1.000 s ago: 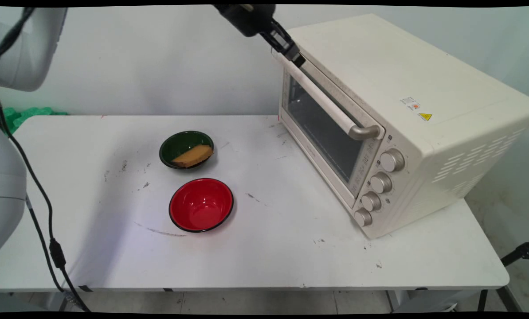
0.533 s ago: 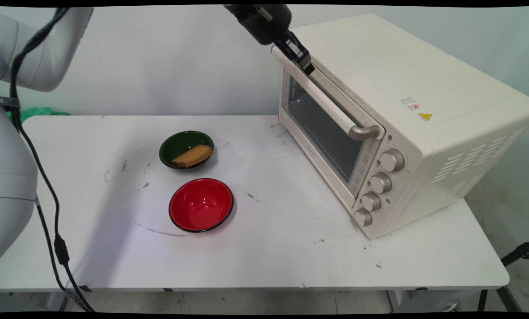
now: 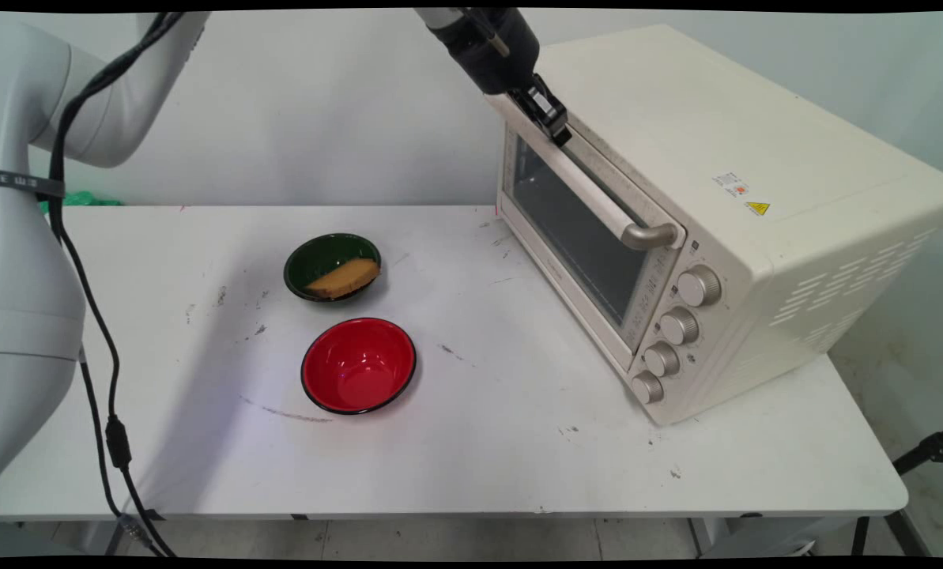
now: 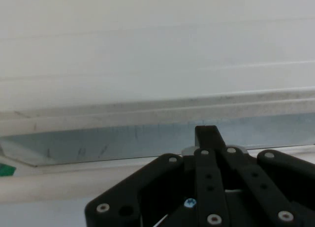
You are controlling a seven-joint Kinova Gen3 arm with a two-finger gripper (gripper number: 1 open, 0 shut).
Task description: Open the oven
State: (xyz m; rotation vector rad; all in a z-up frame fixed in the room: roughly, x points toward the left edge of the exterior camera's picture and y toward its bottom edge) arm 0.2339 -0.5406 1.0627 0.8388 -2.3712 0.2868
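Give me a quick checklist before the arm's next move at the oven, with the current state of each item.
1. Gripper near the middle of the oven handle: ok.
2. Fingers closed on the handle: cannot tell; the hand view shows the fingers together above the bar, not around it.
3. Oven door shut: ok, it sits flush with the front.
4. Table in front of the door free for it to swing down: ok.
5. Green bowl with bread and red bowl well left of the oven: ok.
6. Cables hanging off the bowls: ok.

Cream oven (image 3: 724, 197), red bowl (image 3: 358, 365), green bowl (image 3: 325, 254)
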